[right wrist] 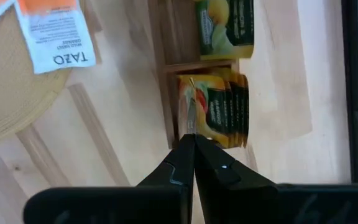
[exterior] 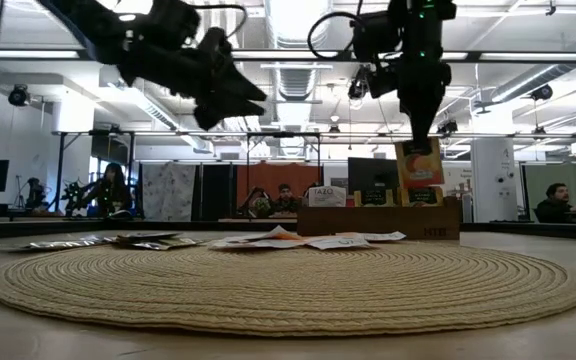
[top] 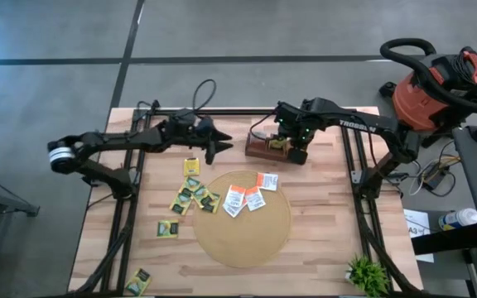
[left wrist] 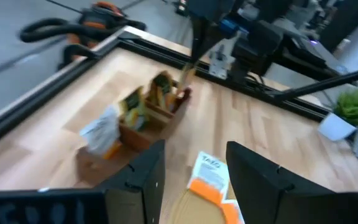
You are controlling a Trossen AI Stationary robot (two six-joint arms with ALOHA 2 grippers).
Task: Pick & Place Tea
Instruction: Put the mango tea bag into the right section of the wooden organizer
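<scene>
Pinching a yellow-and-green tea sachet (right wrist: 211, 112) between closed fingers, the right gripper (right wrist: 191, 140) holds it upright just above a compartment of the wooden box (top: 265, 149) at the table's (top: 321, 223) far side. Beside it, the left gripper (top: 222, 149) hovers with fingers spread and empty. More sachets (top: 193, 197) lie scattered on and beside the round mat (top: 247, 240).

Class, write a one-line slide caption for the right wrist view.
Right gripper, shut on a tea sachet, over the wooden box.

Grey floor (top: 222, 33), red shop vacuum (top: 425, 95) beside table.
</scene>
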